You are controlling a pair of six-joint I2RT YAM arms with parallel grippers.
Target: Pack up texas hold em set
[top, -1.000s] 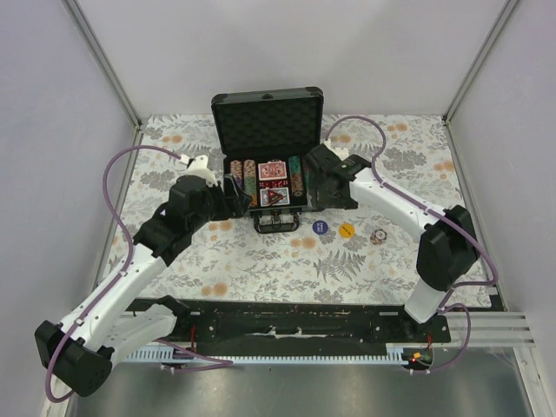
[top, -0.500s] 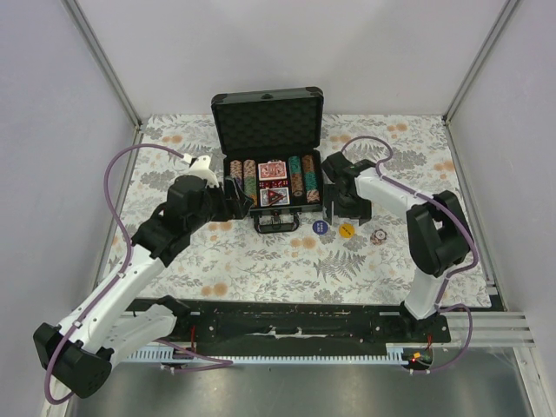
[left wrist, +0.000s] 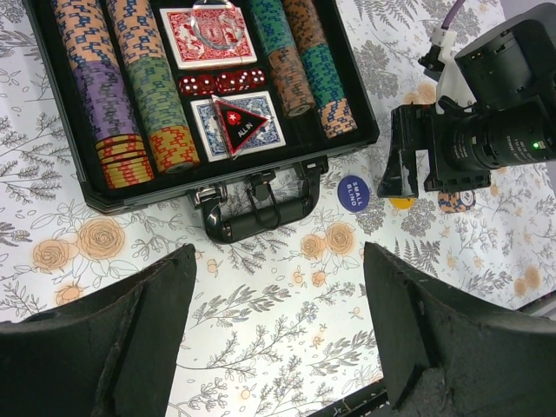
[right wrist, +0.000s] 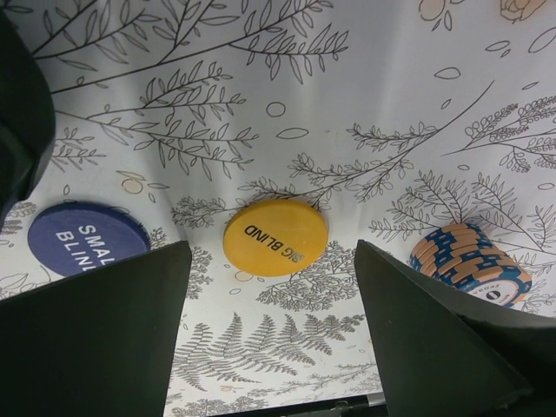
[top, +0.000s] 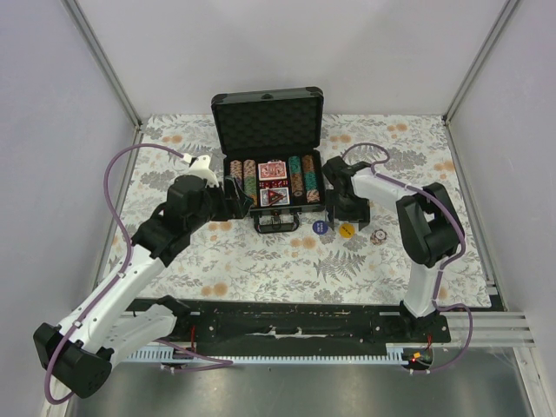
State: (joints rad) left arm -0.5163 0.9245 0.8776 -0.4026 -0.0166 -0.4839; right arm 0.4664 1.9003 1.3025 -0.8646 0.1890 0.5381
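The dark briefcase (top: 228, 178) lies open at the table's back middle, lid up. It holds rows of poker chips (left wrist: 143, 82), a red deck (left wrist: 208, 36), a blue deck (left wrist: 236, 124) and red dice (left wrist: 221, 82). On the cloth in front lie a blue "small blind" button (top: 320, 227), a yellow "big blind" button (top: 347, 230) and a short chip stack (top: 378, 235). My right gripper (top: 347, 212) is open and empty, hovering just above the yellow button (right wrist: 275, 236). My left gripper (top: 236, 196) is open and empty at the case's left front corner.
The case handle (left wrist: 261, 208) points toward me. The flowered cloth (top: 261, 261) covers the table. Metal frame posts stand at the back corners. The black base rail (top: 295, 326) runs along the near edge.
My right gripper has pulled back from the case's right side and come down toward me, over the yellow button. The left arm has stayed put.
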